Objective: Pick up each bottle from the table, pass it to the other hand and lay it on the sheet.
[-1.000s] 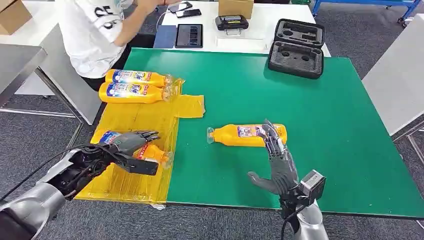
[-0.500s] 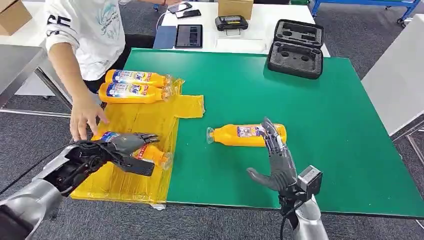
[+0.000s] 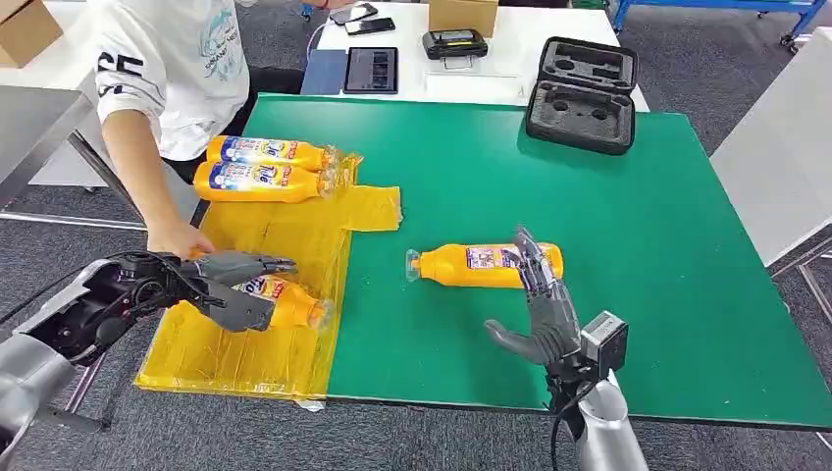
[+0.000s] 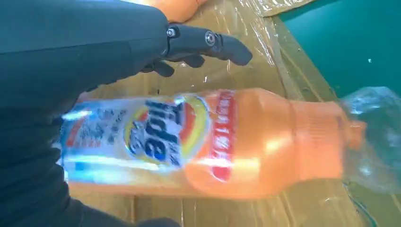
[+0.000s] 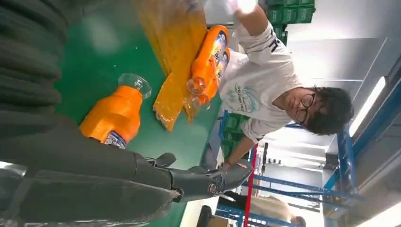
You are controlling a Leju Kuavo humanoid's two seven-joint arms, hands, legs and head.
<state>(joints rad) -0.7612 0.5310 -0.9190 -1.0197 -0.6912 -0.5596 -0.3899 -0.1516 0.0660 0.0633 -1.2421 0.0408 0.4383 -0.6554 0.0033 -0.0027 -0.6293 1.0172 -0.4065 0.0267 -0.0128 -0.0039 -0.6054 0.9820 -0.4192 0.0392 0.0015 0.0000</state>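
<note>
Already I had two bottles [image 3: 265, 167] lying on the yellow sheet [image 3: 265, 245]; my left robot hand [image 3: 231, 285] was spread loosely over a third [image 3: 285, 302] there, not gripping it. My right robot hand [image 3: 540, 314] was open, fingertips well above the last bottle [image 3: 481, 265] on the counter [image 3: 638, 216].

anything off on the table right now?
One thing: a person's hand reaches onto the yellow sheet, right beside the left hand at the bottle there. The other bottles lie flat with caps on; no spill. The sheet's far end is wrinkled.
</note>
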